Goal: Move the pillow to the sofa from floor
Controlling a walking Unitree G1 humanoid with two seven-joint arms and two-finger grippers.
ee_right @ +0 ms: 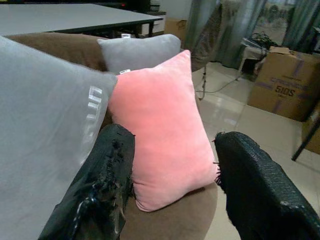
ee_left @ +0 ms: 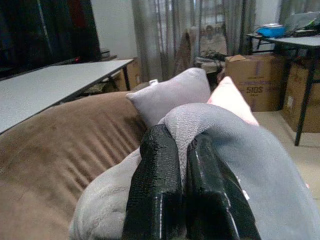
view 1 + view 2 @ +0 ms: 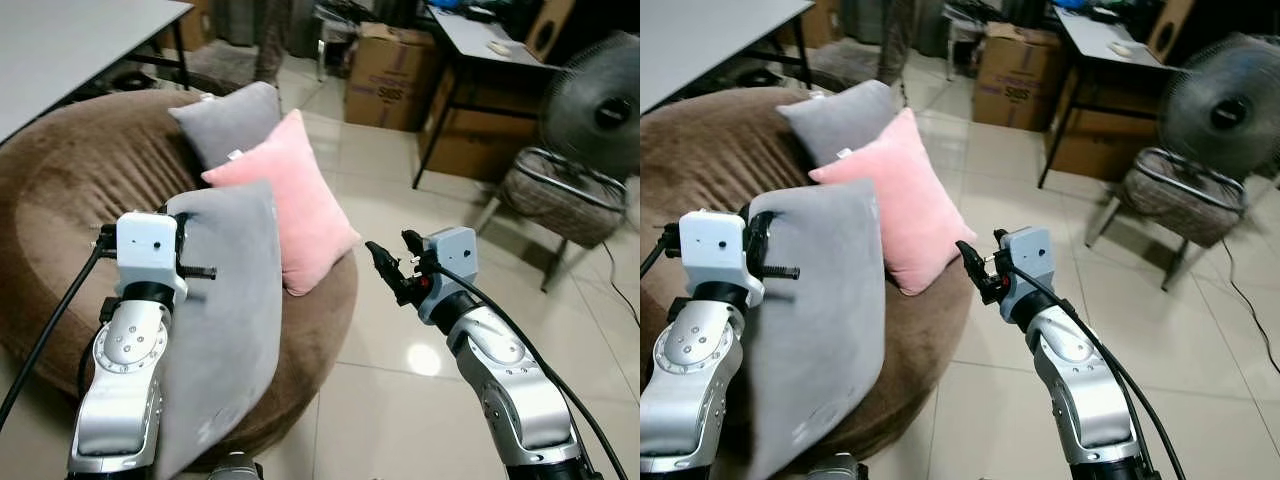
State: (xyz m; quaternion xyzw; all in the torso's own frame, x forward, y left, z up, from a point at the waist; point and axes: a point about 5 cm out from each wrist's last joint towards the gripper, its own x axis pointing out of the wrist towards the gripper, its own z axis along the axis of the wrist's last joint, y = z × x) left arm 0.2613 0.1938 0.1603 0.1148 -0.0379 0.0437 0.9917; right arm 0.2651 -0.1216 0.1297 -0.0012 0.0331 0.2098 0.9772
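Left pincer [image 2: 187, 200] is clenched on the top edge of the grey pillow [image 3: 225, 330], which hangs over the brown sofa [image 3: 70, 200], beside a pink pillow [image 3: 295, 205] and another grey pillow [image 3: 230, 120]: three pillows, one sofa. Right pincer [image 1: 170, 190] hovers released. Placement is under way; lowering and releasing seem next.

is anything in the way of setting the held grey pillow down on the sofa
Nothing blocks it. The left pincer holds the grey pillow over the sofa; the pink pillow and second grey pillow lie further along it, with bare cushion beside them.
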